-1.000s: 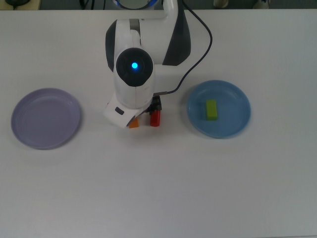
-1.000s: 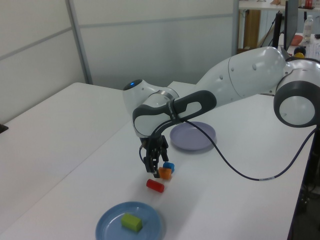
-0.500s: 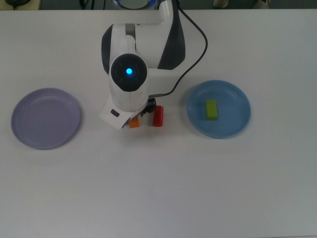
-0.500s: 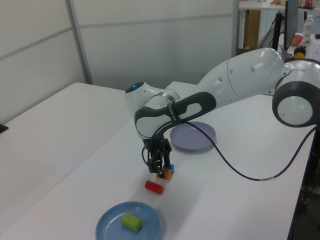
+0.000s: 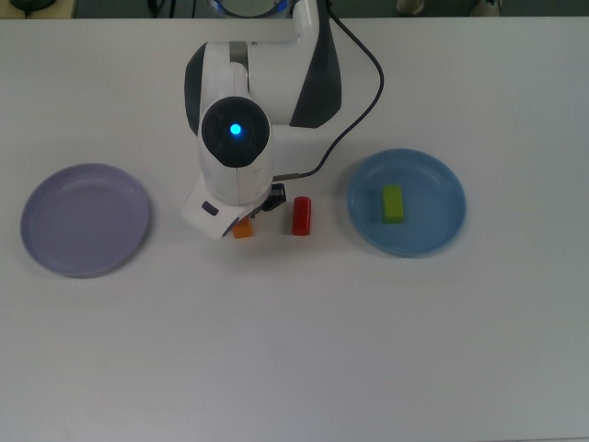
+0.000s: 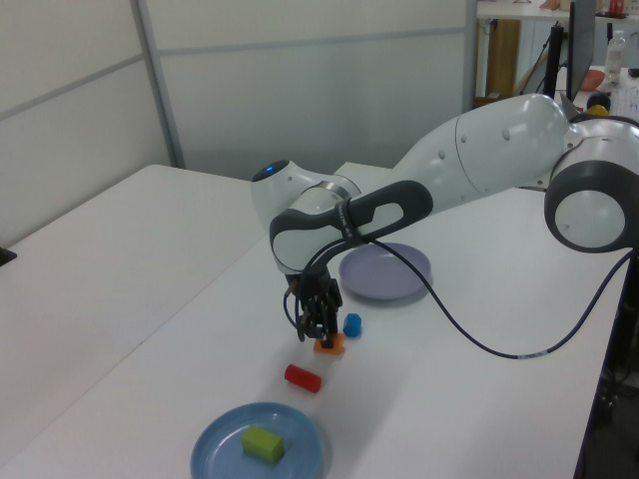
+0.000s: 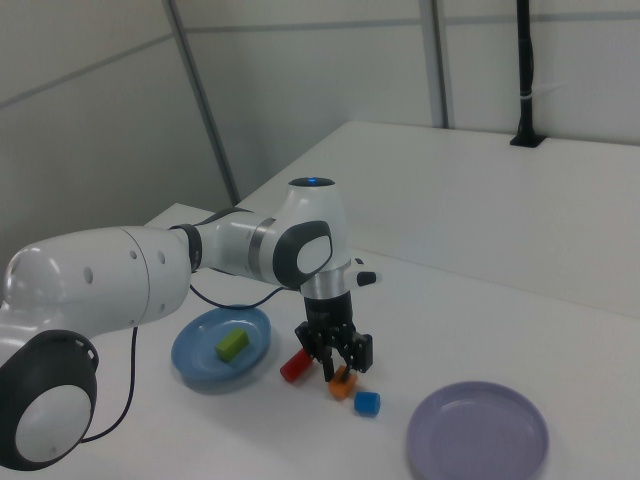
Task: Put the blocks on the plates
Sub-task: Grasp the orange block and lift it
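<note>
There are four blocks: one green [image 5: 393, 203], one red [image 5: 301, 215], one orange [image 7: 342, 386] and one blue [image 7: 367, 403]. There are two plates: one purple [image 5: 85, 220] and one light blue [image 5: 406, 202]. One robot arm [image 6: 479, 160] with one cable [image 6: 499, 349].

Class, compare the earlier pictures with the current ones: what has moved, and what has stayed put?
The gripper shifted toward the top view's left, onto the orange block. The red block and blue block got nudged apart. The green block and both plates stayed put.
</note>
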`<action>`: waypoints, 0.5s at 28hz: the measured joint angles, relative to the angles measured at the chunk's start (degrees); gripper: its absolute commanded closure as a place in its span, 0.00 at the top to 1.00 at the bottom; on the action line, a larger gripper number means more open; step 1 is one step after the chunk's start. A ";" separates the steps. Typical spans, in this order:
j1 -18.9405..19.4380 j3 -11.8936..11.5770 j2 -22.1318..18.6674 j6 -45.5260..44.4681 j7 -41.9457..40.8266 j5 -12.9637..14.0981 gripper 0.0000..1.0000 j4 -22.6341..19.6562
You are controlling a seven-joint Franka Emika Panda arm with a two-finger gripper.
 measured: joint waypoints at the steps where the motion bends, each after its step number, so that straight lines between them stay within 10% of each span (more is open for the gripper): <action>1: 0.00 0.00 -0.03 0.00 0.00 0.00 0.64 0.00; 9: -0.01 0.00 -0.10 0.00 0.00 0.01 1.00 -0.05; 14: -0.15 0.00 -0.10 0.00 0.00 0.01 1.00 -0.05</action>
